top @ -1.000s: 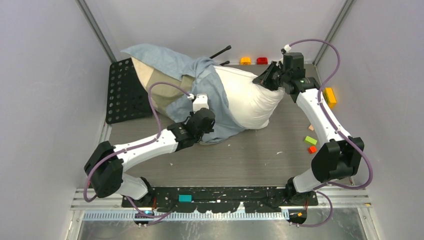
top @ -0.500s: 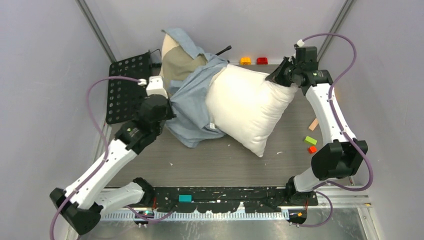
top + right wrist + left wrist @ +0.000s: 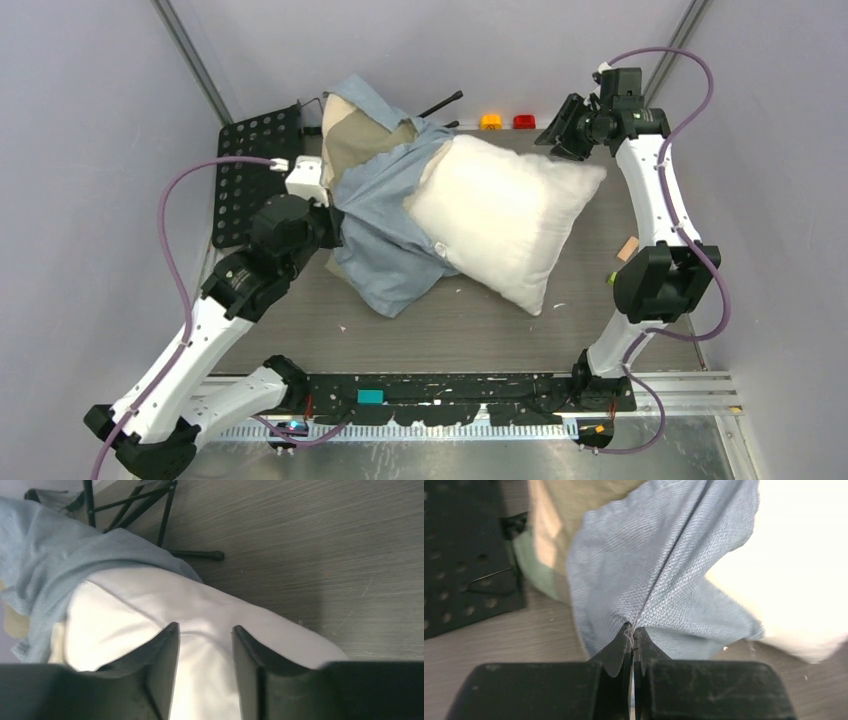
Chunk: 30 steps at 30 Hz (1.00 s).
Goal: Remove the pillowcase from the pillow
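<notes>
**Grey walls, wood-grain surface (image 3: 480, 330): pillowcase (image 3: 385, 235) pinched at the left, pillow (image 3: 505, 215) mostly bare**

Pale grey walls close in the surface on three sides. The pillow lies on it slantwise, from the middle toward the far right, plump and white. Most of it is uncovered. Only its left edge is overlapped by the pillowcase, and I cannot tell whether that end is tucked inside.

The pillowcase is bunched up left of the pillow, with its blue-grey side showing toward me. Its cream and olive patches (image 3: 360, 125) are heaped at the far left. They rest against a black perforated plate (image 3: 250, 170) that lies flat by the left wall.

The left hand (image 3: 633, 632) is pressed together on a fold of the blue-grey cloth, which fans out tight from the pinch. It sits at the left edge of the bunch, high above the surface.

The right hand (image 3: 205, 630) is up over the far right corner of the pillow. Its fingers (image 3: 165, 650) are spread, with white fabric showing through the gap. Nothing looks gripped between them.

Thin black stand legs (image 3: 150, 510) poke out at the far edge behind the cloth. An orange block (image 3: 490, 121) and a red block (image 3: 524, 121) sit side by side along the far wall. A small tan block (image 3: 627, 248) lies near the right edge.
</notes>
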Available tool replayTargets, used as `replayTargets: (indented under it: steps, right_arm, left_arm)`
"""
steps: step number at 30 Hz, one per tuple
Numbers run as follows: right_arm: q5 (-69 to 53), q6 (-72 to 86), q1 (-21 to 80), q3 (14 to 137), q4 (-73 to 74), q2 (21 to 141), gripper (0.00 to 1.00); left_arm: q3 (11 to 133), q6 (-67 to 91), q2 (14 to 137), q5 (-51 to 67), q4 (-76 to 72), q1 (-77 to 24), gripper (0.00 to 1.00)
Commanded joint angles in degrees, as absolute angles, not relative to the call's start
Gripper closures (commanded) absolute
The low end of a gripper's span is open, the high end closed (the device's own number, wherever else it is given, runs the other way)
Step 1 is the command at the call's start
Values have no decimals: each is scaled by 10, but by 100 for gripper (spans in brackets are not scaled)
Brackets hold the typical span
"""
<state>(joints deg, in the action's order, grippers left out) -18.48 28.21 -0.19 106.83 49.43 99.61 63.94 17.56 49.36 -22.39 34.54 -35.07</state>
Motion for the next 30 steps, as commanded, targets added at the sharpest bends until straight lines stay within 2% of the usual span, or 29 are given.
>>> replayTargets:
  steps: [1, 5, 8, 16, 24, 30]
  right_arm:
    - [-145, 248, -15, 1079, 473, 962, 40]
    - [-121, 236, 0, 1028, 465, 911, 25]
    - [-82, 226, 56, 992, 474, 869, 20]
    - [100, 197, 227, 886, 513, 728, 17]
    - [97, 283, 336, 712, 503, 622, 13]
    - [133, 311, 362, 630, 485, 625, 12]
  left_arm:
    - [642, 187, 543, -87, 292, -341, 100]
    - [639, 198, 625, -4, 283, -341, 100]
    - [637, 201, 660, 17, 287, -341, 100]
    - [630, 189, 657, 4, 287, -341, 100]
    - [645, 171, 651, -46, 312, -341, 100]
    - [644, 184, 643, -66, 316, -340, 100]
